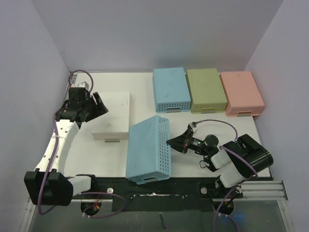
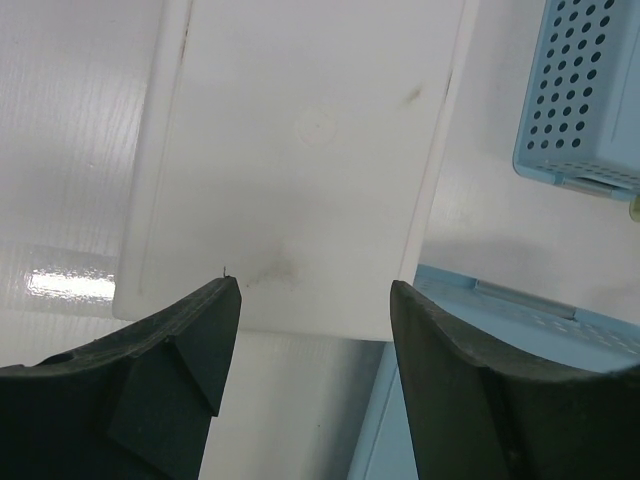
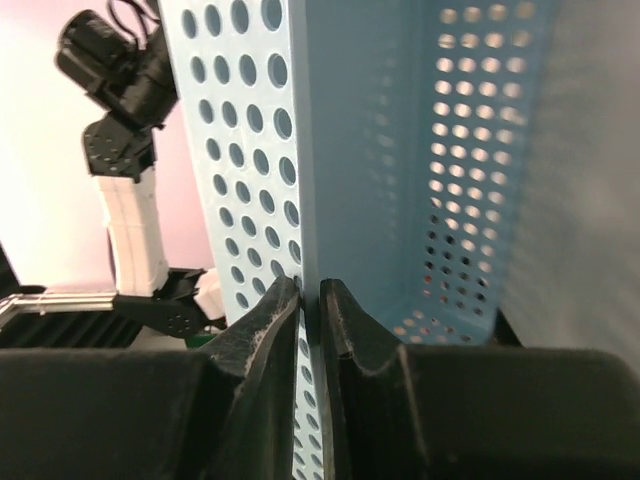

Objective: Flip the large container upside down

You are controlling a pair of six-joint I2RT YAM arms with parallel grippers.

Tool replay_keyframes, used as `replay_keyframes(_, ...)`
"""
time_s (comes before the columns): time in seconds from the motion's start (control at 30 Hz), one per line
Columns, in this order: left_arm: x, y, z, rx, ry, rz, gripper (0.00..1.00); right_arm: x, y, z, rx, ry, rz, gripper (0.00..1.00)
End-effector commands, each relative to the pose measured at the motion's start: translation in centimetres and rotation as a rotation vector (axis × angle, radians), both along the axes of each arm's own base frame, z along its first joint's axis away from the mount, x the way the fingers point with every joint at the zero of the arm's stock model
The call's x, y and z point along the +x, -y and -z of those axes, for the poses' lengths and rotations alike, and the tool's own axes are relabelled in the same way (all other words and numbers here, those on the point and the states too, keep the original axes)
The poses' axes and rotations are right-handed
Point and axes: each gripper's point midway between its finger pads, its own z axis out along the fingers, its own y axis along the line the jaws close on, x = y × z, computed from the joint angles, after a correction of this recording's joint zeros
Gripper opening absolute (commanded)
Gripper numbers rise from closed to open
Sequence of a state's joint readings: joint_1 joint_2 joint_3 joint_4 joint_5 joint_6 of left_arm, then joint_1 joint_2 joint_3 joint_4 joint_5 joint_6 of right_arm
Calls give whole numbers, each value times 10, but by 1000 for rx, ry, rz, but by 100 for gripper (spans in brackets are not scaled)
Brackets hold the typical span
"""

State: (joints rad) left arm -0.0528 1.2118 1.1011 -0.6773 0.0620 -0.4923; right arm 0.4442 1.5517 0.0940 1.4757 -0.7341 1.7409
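- Top external view showed the large blue container (image 1: 148,149) tipped onto its side near the front middle of the white table (image 1: 140,82), its solid base turned toward the left arm.
- The right gripper (image 1: 170,142) was clamped on the container's perforated wall, one finger inside and one outside, as the right wrist view made plain.
- The left gripper (image 1: 99,104) hung released, jaws apart, above a white container (image 1: 113,116) lying just beside the blue one.
- A small blue container (image 1: 170,89), a green container (image 1: 206,89) and a pink container (image 1: 241,93) sat in a row along the far side.
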Motion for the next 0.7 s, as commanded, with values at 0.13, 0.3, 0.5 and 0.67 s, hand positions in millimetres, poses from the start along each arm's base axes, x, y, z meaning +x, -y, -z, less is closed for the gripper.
replay_keyframes(0.13,13,12,-18,-24,73,43,61,-2,2,60,-279,-68,-38,29)
replay_keyframes(0.3,13,17,-18,-23,72,57,61,21,19,76,-649,-36,-26,68)
replay_keyframes(0.5,9,23,-15,-38,68,75,61,34,52,81,-949,-14,-14,83)
replay_keyframes(0.67,4,30,-13,-45,62,98,61,24,58,84,-1005,-16,-33,86)
